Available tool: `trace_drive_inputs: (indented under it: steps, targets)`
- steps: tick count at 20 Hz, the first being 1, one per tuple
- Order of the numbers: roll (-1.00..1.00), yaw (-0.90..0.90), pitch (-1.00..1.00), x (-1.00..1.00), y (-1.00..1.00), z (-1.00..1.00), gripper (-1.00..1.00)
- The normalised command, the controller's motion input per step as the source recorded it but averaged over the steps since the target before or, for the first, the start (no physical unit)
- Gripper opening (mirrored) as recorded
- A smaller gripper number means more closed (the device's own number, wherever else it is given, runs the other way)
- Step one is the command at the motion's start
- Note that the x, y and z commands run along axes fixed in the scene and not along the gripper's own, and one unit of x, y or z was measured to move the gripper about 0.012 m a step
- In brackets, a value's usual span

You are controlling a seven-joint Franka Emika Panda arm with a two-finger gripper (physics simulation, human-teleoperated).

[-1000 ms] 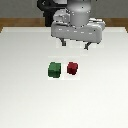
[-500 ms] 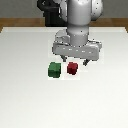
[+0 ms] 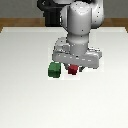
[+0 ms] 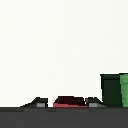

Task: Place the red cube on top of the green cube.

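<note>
On the white table [image 3: 25,95], toward the far half and near the middle: red cube [image 3: 73,69] resting on the surface, partly covered from above by the arm's hand. Just beside it, on the exterior view's left: green cube [image 3: 53,70], also resting on the surface, slightly larger, not touching the red cube as far as can be told; narrow strip of white visible between the two. Directly above the red cube: gripper [image 3: 73,67], lowered close to the table, wide grey hand body spanning above both cubes. In the wrist view: gripper [image 4: 68,102] with two dark fingertips [image 4: 37,103] spread apart, one on each side of the red cube [image 4: 68,102]; small gaps visible between fingertip and cube on both sides, so jaws apart and nothing grasped. In the same view: green cube [image 4: 114,90] standing off to one side, outside the fingers, with two faces showing, one darker and one brighter green. Behind the hand in the exterior view: white arm [image 3: 82,22] rising toward the dark base at the far edge of the table. Red cube not stacked; both cubes level on the table.
</note>
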Motion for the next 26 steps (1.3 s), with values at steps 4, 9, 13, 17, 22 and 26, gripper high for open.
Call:
trace_drive_inputs:
  steps: [4,9,13,17,22,26]
  targets:
    - [0.00,0.00,0.00,0.00,0.00,0.00,-1.00]
    - [0.00,0.00,0.00,0.00,0.00,0.00,-1.00]
    - [0.00,0.00,0.00,0.00,0.00,0.50,-1.00]
    - [0.00,0.00,0.00,0.00,0.00,0.50,-1.00]
    - [0.00,0.00,0.00,0.00,0.00,0.40,-1.00]
    - [0.00,0.00,0.00,0.00,0.00,0.00,1.00]
